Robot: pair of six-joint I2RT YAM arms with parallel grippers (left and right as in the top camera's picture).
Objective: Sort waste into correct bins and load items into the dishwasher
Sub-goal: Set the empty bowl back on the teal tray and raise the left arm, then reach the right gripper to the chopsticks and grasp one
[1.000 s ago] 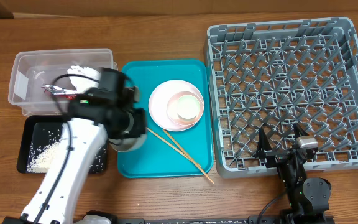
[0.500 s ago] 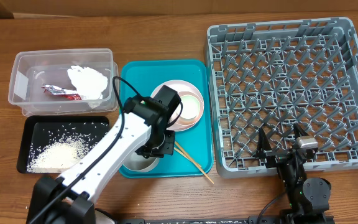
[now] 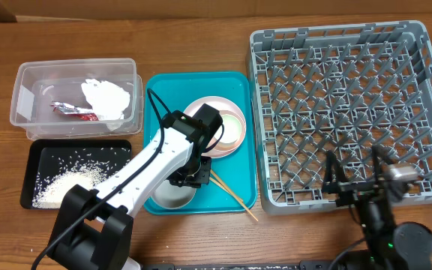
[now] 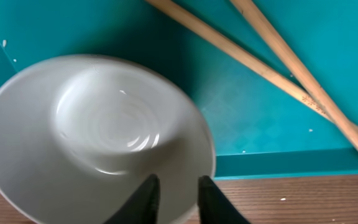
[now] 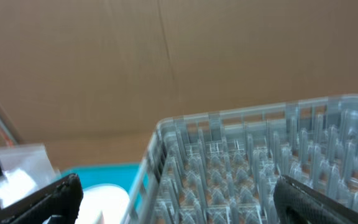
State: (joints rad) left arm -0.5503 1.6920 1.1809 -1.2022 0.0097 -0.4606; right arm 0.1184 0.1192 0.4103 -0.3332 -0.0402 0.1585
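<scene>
Starting from the grey dish rack (image 3: pixel 351 97), we see no dishes in it yet. The right tool (image 3: pixel 353 169) hovers over its near edge with jaws spread wide, holding nothing.

Over the teal tray (image 3: pixel 163 97), the left arm has come down within the last second. The rice (image 3: pixel 58 187) lies heaped in the black tray.

The whitish bowl (image 3: pixel 172 196) now sits in the teal tray's near left corner and looks empty, so we judge it ready for the rack. The left tool (image 4: pixel 176 186) straddles the bowl's far right rim with its jaws a little apart. They are letting go of it.

The chopsticks (image 4: pixel 278 74) lie just beside the bowl, apart from it.
</scene>
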